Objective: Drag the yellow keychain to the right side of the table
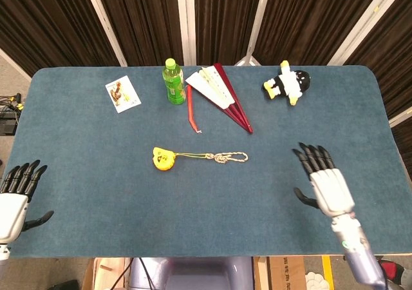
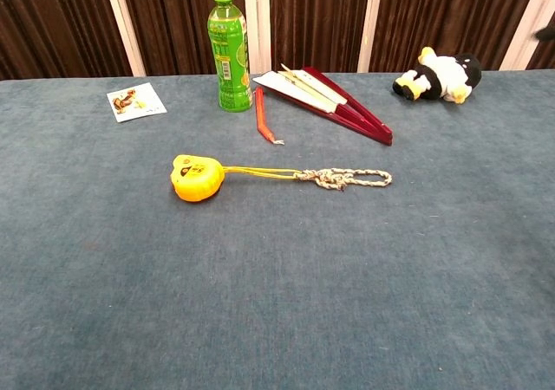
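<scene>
The yellow keychain (image 1: 163, 158) (image 2: 196, 178) lies near the middle of the blue table, and its knotted cord (image 1: 226, 156) (image 2: 347, 178) trails off to the right. My right hand (image 1: 325, 179) hovers over the table right of the cord's end, fingers spread, nothing in it. At the table's near left corner my left hand (image 1: 14, 200) is open and empty. Only a fingertip of my right hand shows in the chest view, at its right edge.
Along the far side are a picture card (image 1: 122, 93), a green bottle (image 1: 173, 82), a red pen (image 1: 190, 108), a folded red fan (image 1: 222, 96) and a black-and-white plush toy (image 1: 287, 82). The blue table cloth (image 1: 90, 154) reaches every edge.
</scene>
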You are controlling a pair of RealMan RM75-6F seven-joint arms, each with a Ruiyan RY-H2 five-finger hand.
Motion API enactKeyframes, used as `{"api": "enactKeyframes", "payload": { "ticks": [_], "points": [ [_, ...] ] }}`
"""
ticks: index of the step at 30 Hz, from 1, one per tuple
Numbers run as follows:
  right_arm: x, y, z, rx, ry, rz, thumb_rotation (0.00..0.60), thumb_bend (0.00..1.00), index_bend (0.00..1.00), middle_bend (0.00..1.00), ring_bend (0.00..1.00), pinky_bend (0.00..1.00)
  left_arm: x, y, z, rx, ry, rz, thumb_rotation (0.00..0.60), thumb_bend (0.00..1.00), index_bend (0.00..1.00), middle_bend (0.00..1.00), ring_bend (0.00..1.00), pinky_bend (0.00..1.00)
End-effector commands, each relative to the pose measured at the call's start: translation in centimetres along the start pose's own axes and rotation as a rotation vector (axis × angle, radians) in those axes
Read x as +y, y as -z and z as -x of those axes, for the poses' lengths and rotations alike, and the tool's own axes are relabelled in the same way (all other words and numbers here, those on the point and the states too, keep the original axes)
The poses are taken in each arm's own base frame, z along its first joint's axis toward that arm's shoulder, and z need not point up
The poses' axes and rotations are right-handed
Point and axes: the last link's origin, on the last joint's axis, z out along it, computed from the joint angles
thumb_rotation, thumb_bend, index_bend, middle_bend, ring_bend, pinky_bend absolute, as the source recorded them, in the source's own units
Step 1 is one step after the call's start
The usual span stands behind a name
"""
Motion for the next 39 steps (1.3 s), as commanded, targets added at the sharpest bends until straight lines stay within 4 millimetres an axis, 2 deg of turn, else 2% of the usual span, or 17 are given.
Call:
{"api": "enactKeyframes", "payload": {
  "ticks": [1,8,16,27,39],
  "points": [
    [-3.2,-3.5,1.3,-0.024,0.022,-0.076,0.6,0.31,0.22,0.05,0.0,0.01,0.0,-0.1,0.0,-0.003,0.005,0.002,0.6,0.0,0.0,0.0,0.0,0.0],
    [-6.3,-7.4,5.5,-0.103,0.042,-0.096,0.6,0.31,0.33,0.1,0.01,0.03,0.0,-0.1,0.0,-0.011,0.018,0.007,0.6,0.0,0.0,0.0,0.0,0.0],
    [-7.8,-10.3,9.8,-0.171,0.028,-0.028,0.6,0.3,0.42,0.15,0.02,0.04,-0.2,-0.4,0.1,-0.017,0.023,0.011,0.6,0.0,0.0,0.0,0.0,0.0],
    [-7.6,-13.4,11.6,-0.169,0.024,0.048,0.6,0.31,0.47,0.16,0.02,0.04,-0.2,-0.5,0.4,-0.036,0.033,0.006,0.6,0.0,0.0,0.0,0.0,0.0],
    [-6.2,-14.8,13.0,-0.207,0.013,0.133,0.6,0.32,0.53,0.18,0.02,0.04,-0.1,-0.7,0.6,-0.042,0.033,0.0,0.6,0.0,0.0,0.0,0.0,0.0]
  ]
}}
